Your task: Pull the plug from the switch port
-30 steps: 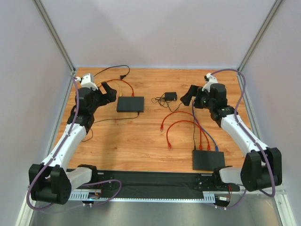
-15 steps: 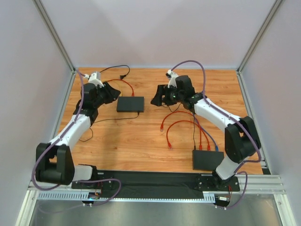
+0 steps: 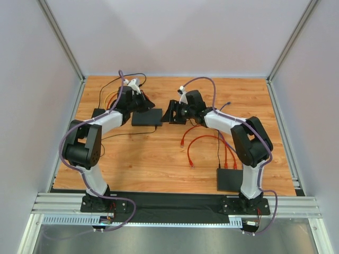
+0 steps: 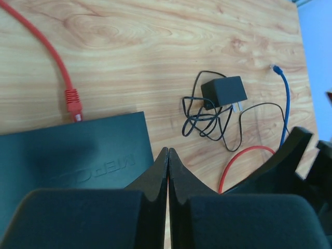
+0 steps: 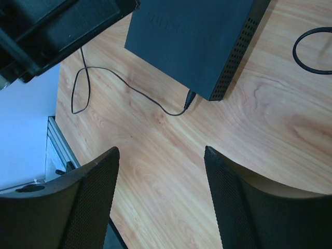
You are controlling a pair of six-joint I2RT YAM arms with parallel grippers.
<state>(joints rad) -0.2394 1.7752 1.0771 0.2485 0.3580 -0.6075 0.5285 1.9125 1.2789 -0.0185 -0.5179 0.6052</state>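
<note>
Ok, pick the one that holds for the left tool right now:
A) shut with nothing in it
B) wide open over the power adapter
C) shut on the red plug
A: in the left wrist view the left tool is closed tight with nothing in it, by the corner of the switch, while the red plug sits apart at the switch's far edge.

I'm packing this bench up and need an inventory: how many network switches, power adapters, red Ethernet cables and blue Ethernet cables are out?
Network switches: 3
Power adapter: 1
Red Ethernet cables: 3
Blue Ethernet cable: 1
Total: 8
</note>
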